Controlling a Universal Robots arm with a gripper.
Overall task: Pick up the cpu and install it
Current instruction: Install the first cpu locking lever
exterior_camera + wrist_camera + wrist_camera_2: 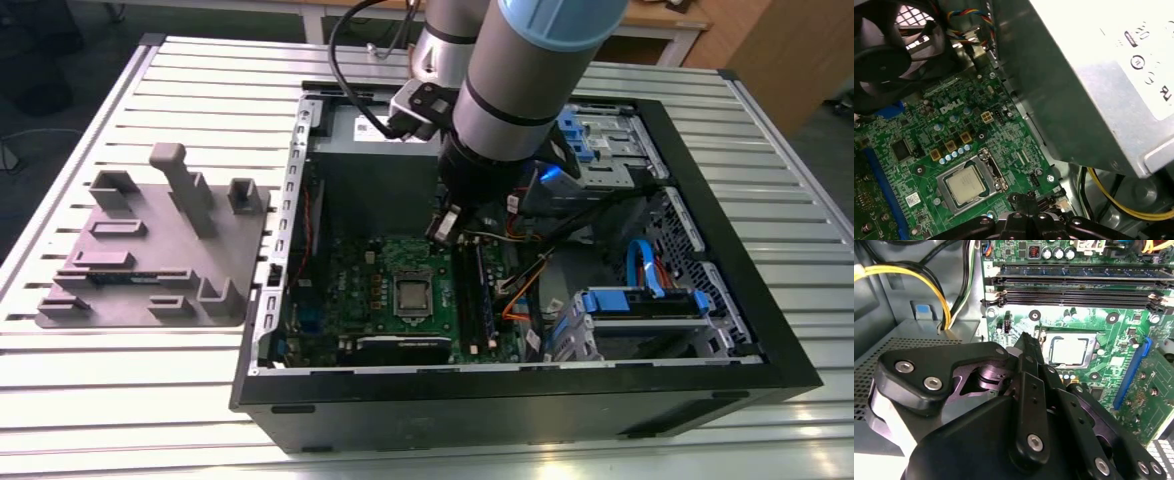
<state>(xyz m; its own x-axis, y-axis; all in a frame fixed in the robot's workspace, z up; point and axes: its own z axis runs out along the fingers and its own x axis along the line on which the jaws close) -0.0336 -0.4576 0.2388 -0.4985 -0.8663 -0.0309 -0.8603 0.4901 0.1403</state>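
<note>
In the exterior view we see the arm (pixel 514 90) reaching down into an open computer case (pixel 534 385) that lies on its side on the desk (pixel 134 400). The tool (pixel 447 228) hangs over the green motherboard (pixel 400 290), just beside the socket. A grey moulded tray (pixel 147 250) sits on the desk at the exterior view's left, right beside the case.

In the second wrist view we see the tool (pixel 1024 347) from behind: its black fingers (pixel 1026 370) lie pressed together with nothing between them. This view also shows two long memory slots (pixel 1074 295) and a bundle of yellow and black cables (pixel 949 300).

In the first wrist view we see the black fan (pixel 889 55) and the large grey metal power-supply box (pixel 1094 85), which stands close over the board.

The cpu (pixel 965 184) sits flat in its socket on the motherboard, framed by the metal socket bracket (pixel 991 167). We see it as a small square chip with a dull silver top and a thin pale edge. It also appears in the second wrist view (pixel 1069 350) and the exterior view (pixel 414 292). The tool does not touch it.

The desk is built of pale ribbed metal slats. Behind it we see wooden furniture (pixel 761 45).
</note>
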